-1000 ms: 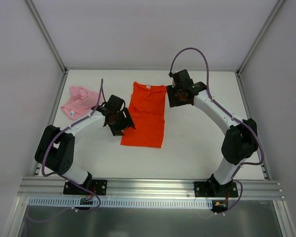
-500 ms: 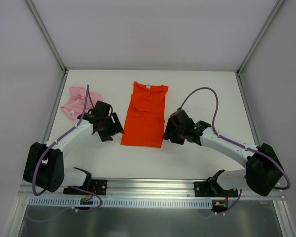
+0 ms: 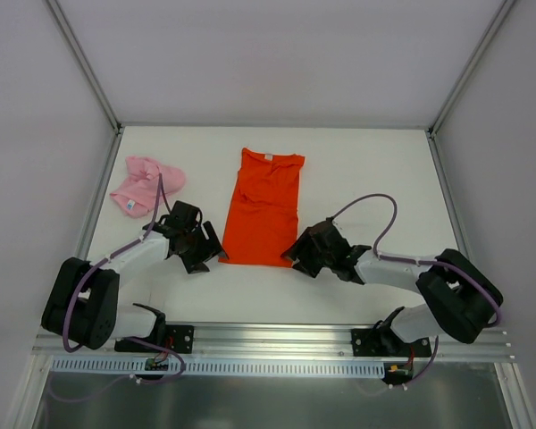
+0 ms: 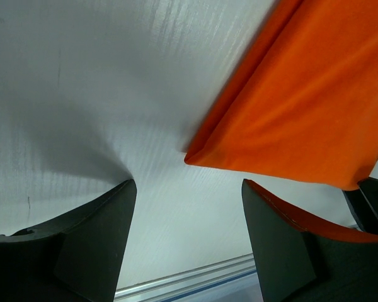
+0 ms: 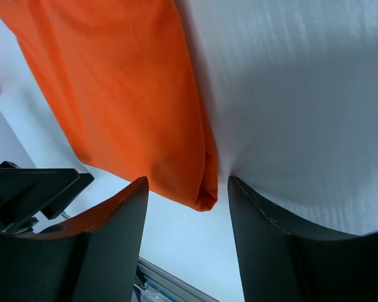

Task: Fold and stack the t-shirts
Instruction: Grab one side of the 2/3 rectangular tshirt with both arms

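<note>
T-shirt (image 3: 266, 207), orange-red, folded lengthwise into narrow strip, lying flat mid white table (image 3: 366, 179), collar at far end, few soft creases. Pink t-shirt (image 3: 146, 185) crumpled at far left, well apart. My left claw (image 3: 205, 253) spread wide, empty, at strip's near-left corner. My right claw (image 3: 297, 255) spread too, near-right corner between fingers, unpinched.

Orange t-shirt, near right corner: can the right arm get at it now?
Likely yes: the right gripper hangs open right at that corner of the orange t-shirt, with nothing blocking.
</note>
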You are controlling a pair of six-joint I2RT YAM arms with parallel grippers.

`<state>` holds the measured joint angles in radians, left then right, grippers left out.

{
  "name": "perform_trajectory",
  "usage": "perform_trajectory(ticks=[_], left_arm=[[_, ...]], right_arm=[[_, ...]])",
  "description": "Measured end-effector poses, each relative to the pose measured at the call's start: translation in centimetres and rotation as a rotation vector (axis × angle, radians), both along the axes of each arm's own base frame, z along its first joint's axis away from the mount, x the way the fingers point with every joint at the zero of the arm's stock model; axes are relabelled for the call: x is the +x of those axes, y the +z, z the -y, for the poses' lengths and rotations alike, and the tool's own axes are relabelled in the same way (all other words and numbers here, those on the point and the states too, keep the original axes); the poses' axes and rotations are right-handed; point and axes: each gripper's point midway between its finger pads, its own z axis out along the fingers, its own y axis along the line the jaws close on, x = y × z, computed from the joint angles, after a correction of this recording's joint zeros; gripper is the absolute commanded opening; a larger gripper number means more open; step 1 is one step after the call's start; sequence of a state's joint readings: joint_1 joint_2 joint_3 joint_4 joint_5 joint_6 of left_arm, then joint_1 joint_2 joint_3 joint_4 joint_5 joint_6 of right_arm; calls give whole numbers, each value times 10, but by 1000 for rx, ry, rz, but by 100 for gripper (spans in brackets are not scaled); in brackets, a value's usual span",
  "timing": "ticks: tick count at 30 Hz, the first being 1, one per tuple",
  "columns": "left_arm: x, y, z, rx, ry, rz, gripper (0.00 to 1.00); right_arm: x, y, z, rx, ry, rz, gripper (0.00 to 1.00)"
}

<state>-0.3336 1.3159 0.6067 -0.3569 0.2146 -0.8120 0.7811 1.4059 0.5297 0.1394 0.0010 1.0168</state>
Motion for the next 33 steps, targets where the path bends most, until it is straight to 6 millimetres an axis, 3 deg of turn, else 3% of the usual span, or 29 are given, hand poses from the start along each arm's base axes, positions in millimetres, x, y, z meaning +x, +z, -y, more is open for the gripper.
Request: perform_trajectory(ticks=[11, 13, 15, 16, 17, 18, 24, 31, 33], left_arm=[[2, 1, 5, -35, 21, 16, 69], [2, 1, 4, -35, 28, 17, 69], [1, 1, 4, -38, 36, 19, 69], [0, 1, 4, -40, 42, 18, 69], [0, 1, 4, -43, 49, 18, 69], [-1, 1, 4, -46, 55, 19, 69], [-1, 1, 5, -80, 100, 44, 68], [-1, -1, 5, -95, 125, 59, 48], [0, -4, 5, -93, 127, 53, 47]], right_arm=[[-2, 0, -15, 116, -65, -23, 54], [-5, -1, -12, 118, -75, -30, 46], [-9, -4, -6, 107, -84, -39, 32], [-11, -6, -4, 95, -88, -46, 23], [-12, -9, -1, 80, -89, -50, 5], [-14, -12, 2, 64, -86, -55, 1], [-16, -16, 8, 20, -78, -57, 1], [-15, -15, 10, -16, -52, -45, 1], [-15, -15, 11, -22, -48, -44, 1]])
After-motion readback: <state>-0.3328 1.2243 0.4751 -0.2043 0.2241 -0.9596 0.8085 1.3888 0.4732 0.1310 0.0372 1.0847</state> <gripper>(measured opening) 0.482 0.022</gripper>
